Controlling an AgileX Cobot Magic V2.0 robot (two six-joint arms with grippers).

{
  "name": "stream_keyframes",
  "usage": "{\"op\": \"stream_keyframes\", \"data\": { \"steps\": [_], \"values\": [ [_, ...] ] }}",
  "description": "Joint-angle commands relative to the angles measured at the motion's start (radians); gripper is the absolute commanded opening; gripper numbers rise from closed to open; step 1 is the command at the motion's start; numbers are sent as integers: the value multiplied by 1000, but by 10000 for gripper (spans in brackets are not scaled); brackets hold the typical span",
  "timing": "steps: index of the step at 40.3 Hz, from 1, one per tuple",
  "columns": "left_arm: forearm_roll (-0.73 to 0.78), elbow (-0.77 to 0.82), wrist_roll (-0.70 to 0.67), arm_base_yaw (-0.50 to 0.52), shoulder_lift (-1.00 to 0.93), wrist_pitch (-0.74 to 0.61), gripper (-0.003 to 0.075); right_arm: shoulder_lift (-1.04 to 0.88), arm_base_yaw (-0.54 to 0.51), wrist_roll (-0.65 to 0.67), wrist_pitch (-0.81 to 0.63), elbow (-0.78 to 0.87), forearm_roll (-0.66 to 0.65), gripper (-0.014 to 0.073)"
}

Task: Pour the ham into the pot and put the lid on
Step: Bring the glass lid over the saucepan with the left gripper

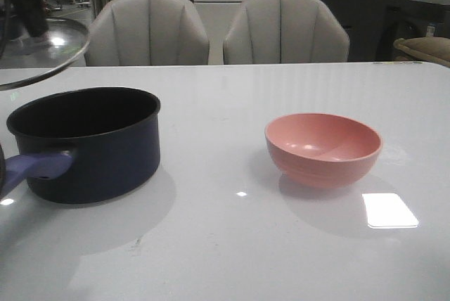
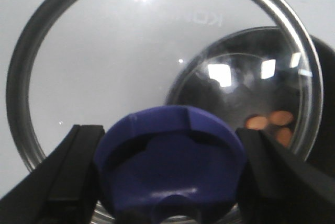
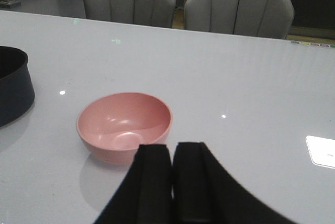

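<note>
The navy pot [image 1: 91, 143] stands at the table's left, its purple-blue handle [image 1: 35, 167] pointing to the left. My left gripper [image 2: 167, 130] is shut on the blue-purple knob [image 2: 170, 161] of the glass lid [image 2: 104, 67], holding it in the air up and to the left of the pot. The lid's metal rim [image 1: 53, 58] shows at the front view's left edge. Through the glass I see the pot [image 2: 235, 88] below with ham slices [image 2: 272, 122] on its black bottom. My right gripper [image 3: 171, 148] is shut on nothing, in front of the pink bowl, on the near side.
The pink bowl [image 1: 323, 150] sits with nothing in it right of centre, also in the right wrist view [image 3: 124, 124]. Two grey chairs [image 1: 218, 30] stand behind the table's far edge. A bright light patch [image 1: 389, 210] lies on the table near the bowl.
</note>
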Motion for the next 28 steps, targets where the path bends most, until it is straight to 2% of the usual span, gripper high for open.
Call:
{"op": "stream_keyframes", "data": {
  "steps": [1,9,15,22,28],
  "values": [
    [-8,-40,39,-73,-55,-15,258,7,2,-8,-74,-27,5,155],
    [11,-43,39,-133,-16,33,258,7,2,-8,-74,-27,5,155],
    [6,-72,39,-133,37,87,259,7,2,-8,-74,-27,5,155],
    [-62,-130,39,-134,88,104,259,7,2,-8,-74,-27,5,155],
    [-62,-159,37,-134,113,110,259,7,2,-8,-74,-27,5,155]
  ]
}}
